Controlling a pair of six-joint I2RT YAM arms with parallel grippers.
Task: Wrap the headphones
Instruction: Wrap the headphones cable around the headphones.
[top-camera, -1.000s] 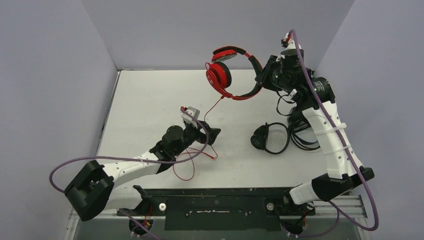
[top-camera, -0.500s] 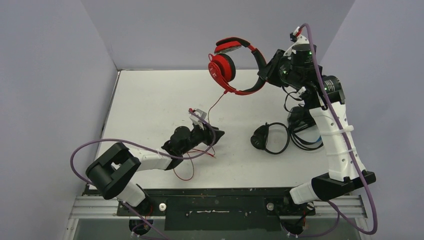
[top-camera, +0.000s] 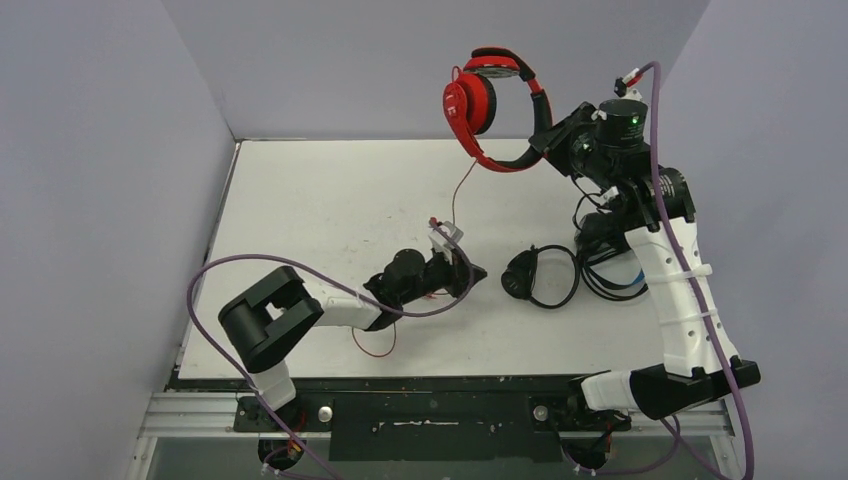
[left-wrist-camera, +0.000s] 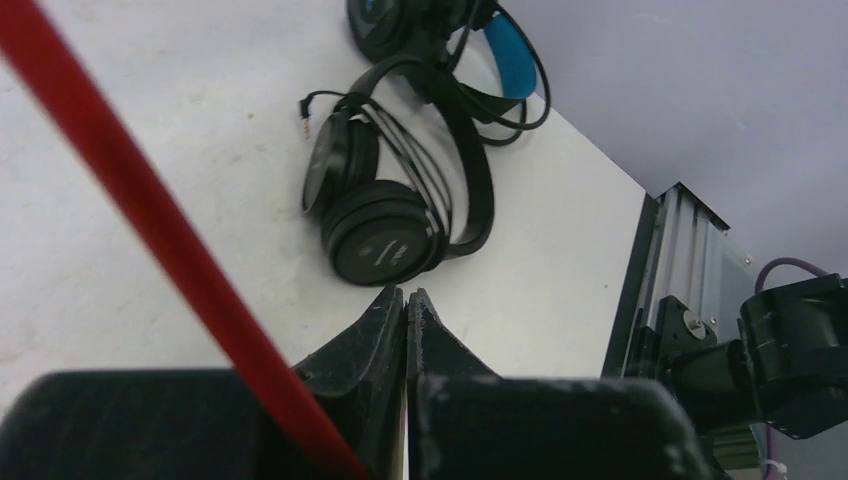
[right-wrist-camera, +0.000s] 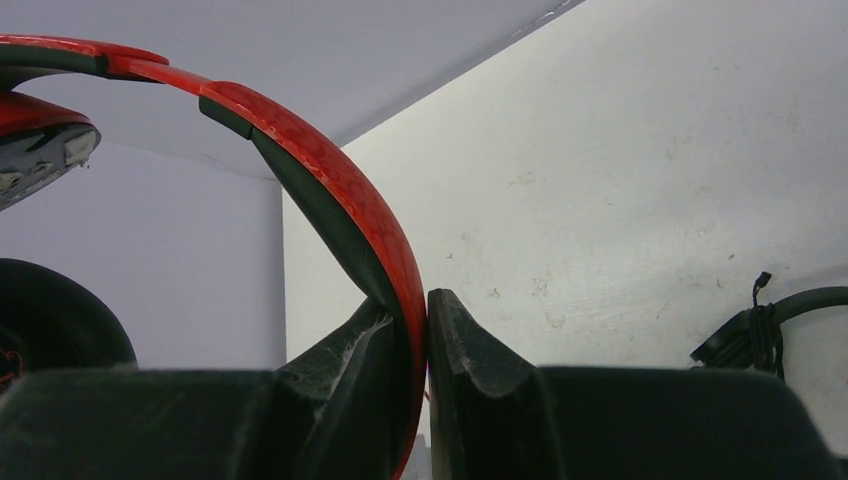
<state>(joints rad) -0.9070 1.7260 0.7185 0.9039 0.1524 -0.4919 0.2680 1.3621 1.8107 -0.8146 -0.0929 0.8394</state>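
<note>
My right gripper (top-camera: 548, 140) holds the red headphones (top-camera: 485, 100) high above the back of the table, shut on the red headband (right-wrist-camera: 330, 180), which sits between the jaws of that gripper (right-wrist-camera: 420, 310). The red cord (top-camera: 460, 195) hangs down to my left gripper (top-camera: 478, 271) near the table's middle, and slack loops lie beneath that arm. The left gripper (left-wrist-camera: 405, 295) is shut, tips touching with nothing between them. The red cord (left-wrist-camera: 150, 210) crosses its left finger; whether it is pinched deeper in does not show. The all-black headphones (top-camera: 530, 275) lie just right of it.
Headphones with a blue headband (left-wrist-camera: 512, 55) lie behind the black pair, under the right arm, with black cables bunched around them. The white table (top-camera: 320, 200) is walled at the back and both sides. A metal rail (top-camera: 430, 410) runs along the near edge.
The right arm has carried the red headphones up and to the right. The left gripper has moved right toward the black headphones and gone from open to shut.
</note>
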